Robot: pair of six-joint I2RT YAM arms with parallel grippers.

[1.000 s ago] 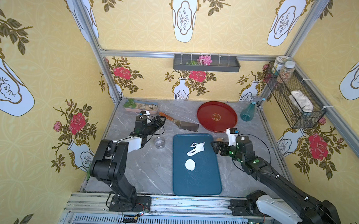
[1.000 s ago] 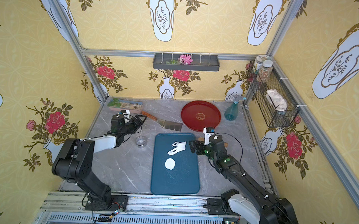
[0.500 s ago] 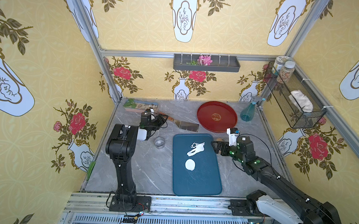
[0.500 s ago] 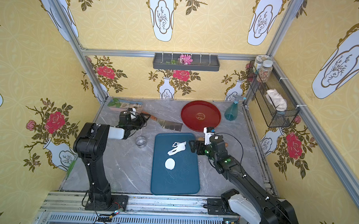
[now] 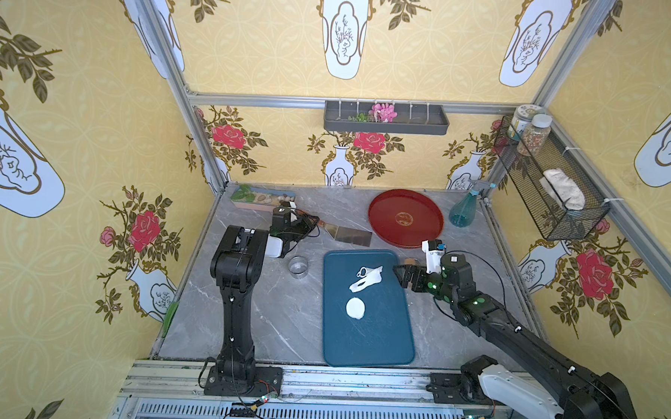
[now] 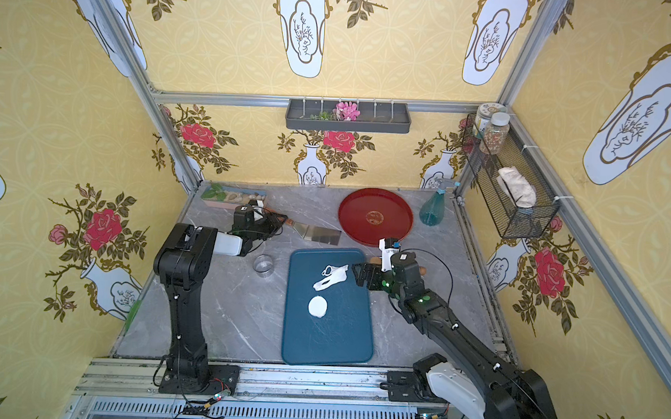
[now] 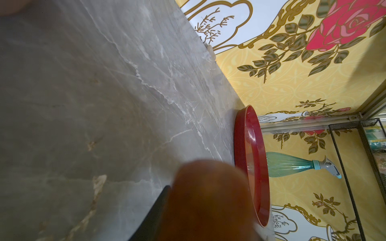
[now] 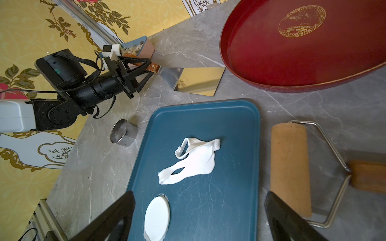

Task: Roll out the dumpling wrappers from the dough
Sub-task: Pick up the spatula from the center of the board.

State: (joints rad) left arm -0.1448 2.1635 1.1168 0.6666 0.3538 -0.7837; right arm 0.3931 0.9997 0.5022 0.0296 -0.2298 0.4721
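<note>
One round white dumpling wrapper [image 5: 355, 308] [image 6: 317, 307] [image 8: 157, 217] lies on the blue tray [image 5: 378, 344]. A ragged dough scrap [image 5: 366, 278] [image 8: 194, 160] lies just behind it. My left gripper [image 5: 313, 221] [image 6: 281, 218] [image 8: 148, 65] is at the back left, closing on the brown handle [image 7: 208, 198] of the steel scraper [image 5: 350, 235]. One dark finger [image 7: 154, 212] presses against the handle. My right gripper [image 5: 399, 273] [image 6: 358, 273] [image 8: 199, 194] hangs open over the tray's right edge, holding nothing.
A wooden roller [image 8: 289, 167] with a wire frame lies on the table right of the tray. A steel ring cup [image 5: 298, 265] [image 8: 123, 133] stands left of it. At the back are a red round tray [image 5: 405, 218], a teal spray bottle [image 5: 462, 212] and a planter box [image 5: 262, 197].
The left arm has straightened up and carried its gripper back to the scraper's handle, and its jaws have narrowed onto it. The right arm and the dough have not moved.
</note>
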